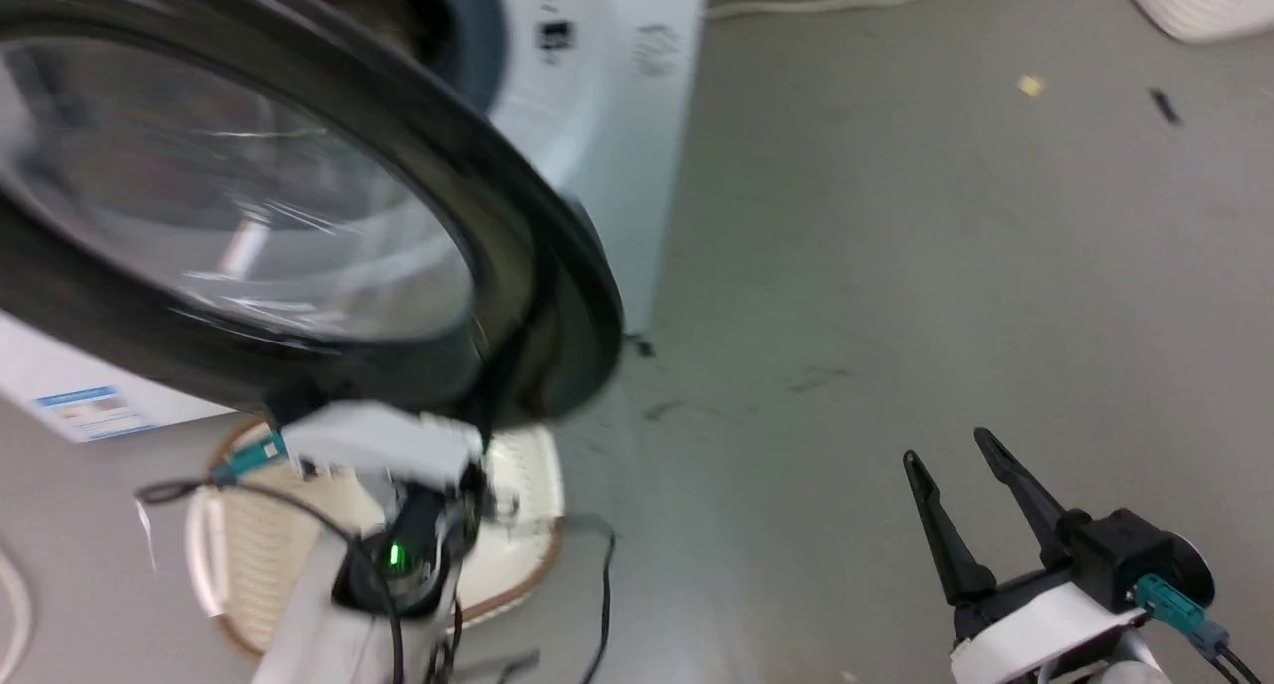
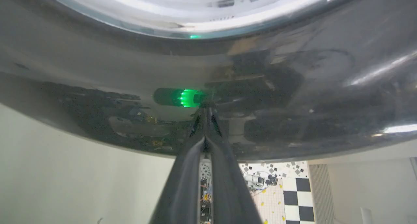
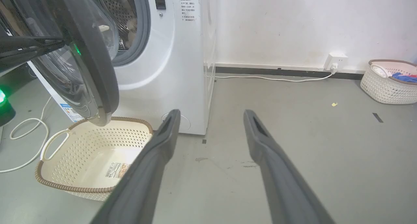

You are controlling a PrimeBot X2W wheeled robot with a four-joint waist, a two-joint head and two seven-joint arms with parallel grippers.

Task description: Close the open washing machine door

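The washing machine door stands open, its glossy black rim and bulging glass window wide across the left of the head view. Behind it is the white washing machine with its grey gasket. My left gripper is shut, with nothing between the fingers, and its tips touch the door's black rim from below. The right wrist view shows the same gripper against the door, in front of the machine. My right gripper is open above the bare floor, well right of the machine, and empty.
A cream perforated basket sits on the floor under the door, in front of the machine. A second basket with clothes stands at the far right by the wall. A white cable runs to a wall socket. Grey floor spreads to the right.
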